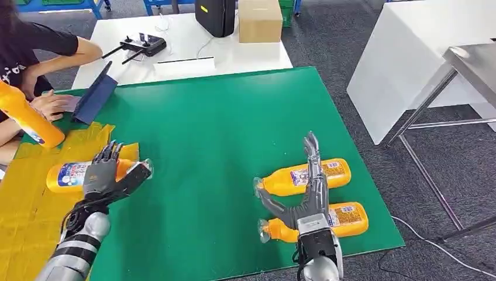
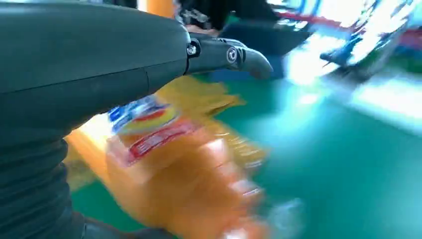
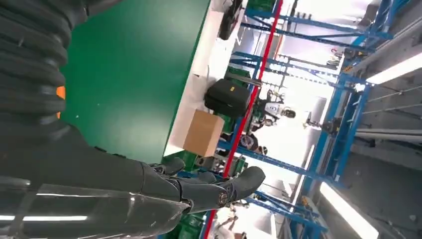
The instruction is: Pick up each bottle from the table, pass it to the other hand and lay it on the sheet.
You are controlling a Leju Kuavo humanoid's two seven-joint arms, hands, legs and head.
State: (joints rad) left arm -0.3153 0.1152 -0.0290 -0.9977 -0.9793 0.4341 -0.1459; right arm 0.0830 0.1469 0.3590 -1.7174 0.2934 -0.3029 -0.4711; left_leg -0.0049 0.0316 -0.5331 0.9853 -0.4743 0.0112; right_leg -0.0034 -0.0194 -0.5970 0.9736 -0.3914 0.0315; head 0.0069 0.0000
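The left hand (image 1: 104, 174) hid the middle of an orange plastic bottle (image 1: 69, 175) lying on the yellow sheet (image 1: 26, 205). The right hand (image 1: 310, 193) hovered, fingers spread, over two orange bottles (image 1: 333, 171) on the green mat (image 1: 216, 129).

Left hand (image 1: 105, 175) hovers over bottle (image 1: 73, 174) on yellow sheet (image 1: 29, 211).

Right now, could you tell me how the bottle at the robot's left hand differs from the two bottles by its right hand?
The left bottle lies on the yellow sheet, under the left hand. The two right bottles lie on the green mat, beneath the open right hand. All are orange, labelled and lying down.
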